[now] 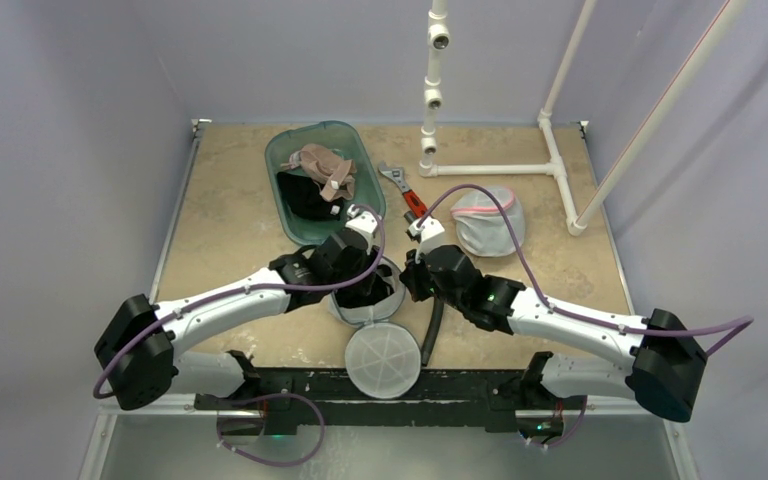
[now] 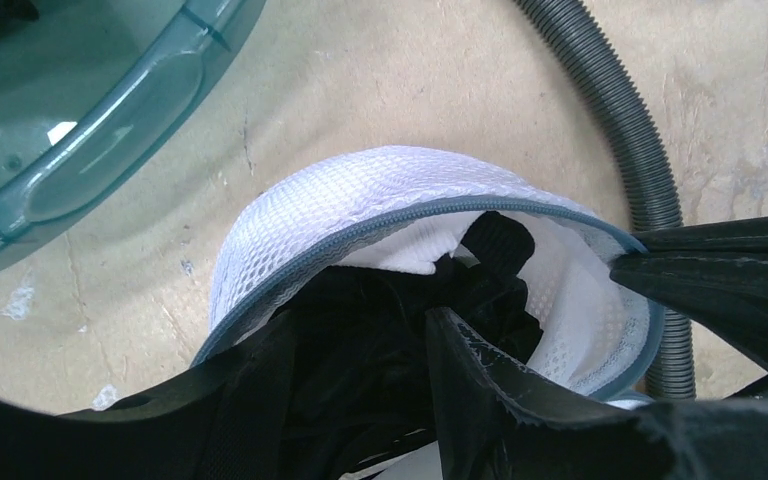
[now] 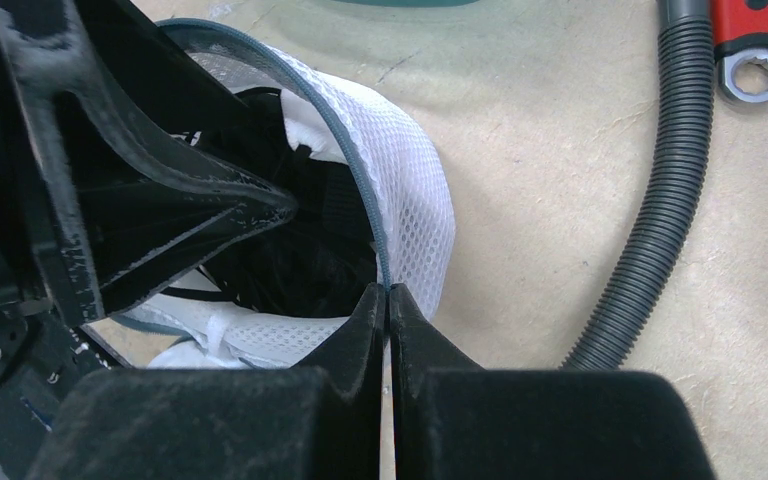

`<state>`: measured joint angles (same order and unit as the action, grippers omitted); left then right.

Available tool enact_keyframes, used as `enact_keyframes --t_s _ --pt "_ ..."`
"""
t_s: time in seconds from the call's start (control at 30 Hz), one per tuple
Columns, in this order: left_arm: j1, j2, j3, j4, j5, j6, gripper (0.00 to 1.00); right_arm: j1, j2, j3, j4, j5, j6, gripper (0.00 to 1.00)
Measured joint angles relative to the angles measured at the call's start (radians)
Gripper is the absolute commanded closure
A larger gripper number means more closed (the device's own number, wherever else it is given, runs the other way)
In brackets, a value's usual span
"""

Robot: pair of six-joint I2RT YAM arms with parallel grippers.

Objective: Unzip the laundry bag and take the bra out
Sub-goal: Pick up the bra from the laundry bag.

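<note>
The right end effector (image 3: 388,292) is pinched together on the zipper rim of the laundry bag (image 3: 415,190). The left end effector (image 2: 358,328) has its 2 fingers apart inside the open bag, straddling the black bra (image 2: 485,285). The bag sits on the table (image 1: 230,220) beside a gray hose (image 3: 660,230).

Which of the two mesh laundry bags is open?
The white, grey-zippered laundry bag pinched by the right gripper: its mouth gapes, showing black fabric. The pink-trimmed bag by the white pipes looks closed.
</note>
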<state>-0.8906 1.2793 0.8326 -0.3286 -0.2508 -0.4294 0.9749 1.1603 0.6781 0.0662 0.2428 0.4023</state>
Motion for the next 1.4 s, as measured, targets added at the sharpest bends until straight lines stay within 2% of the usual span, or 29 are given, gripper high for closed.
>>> enact_keyframes --t_s 0.17,0.27,0.67,1.13,1.4 --pt "0.0 0.02 -0.009 0.009 0.005 -0.015 0.47 0.0 0.0 0.0 0.0 -0.003 0.0 1.0" --pt "0.0 0.03 -0.009 0.018 0.0 -0.028 0.49 0.0 0.0 0.0 0.0 -0.007 0.0 1.0" --pt "0.0 0.044 -0.042 0.069 -0.041 -0.069 1.0 0.0 0.0 0.0 0.0 -0.026 0.005 1.0" --pt "0.0 -0.14 -0.053 0.056 0.013 -0.018 1.0 0.0 -0.003 -0.002 0.023 0.008 0.088 1.0" --pt "0.0 -0.197 -0.002 -0.005 0.061 0.008 1.0 0.0 -0.003 -0.01 0.028 0.037 0.109 1.0"
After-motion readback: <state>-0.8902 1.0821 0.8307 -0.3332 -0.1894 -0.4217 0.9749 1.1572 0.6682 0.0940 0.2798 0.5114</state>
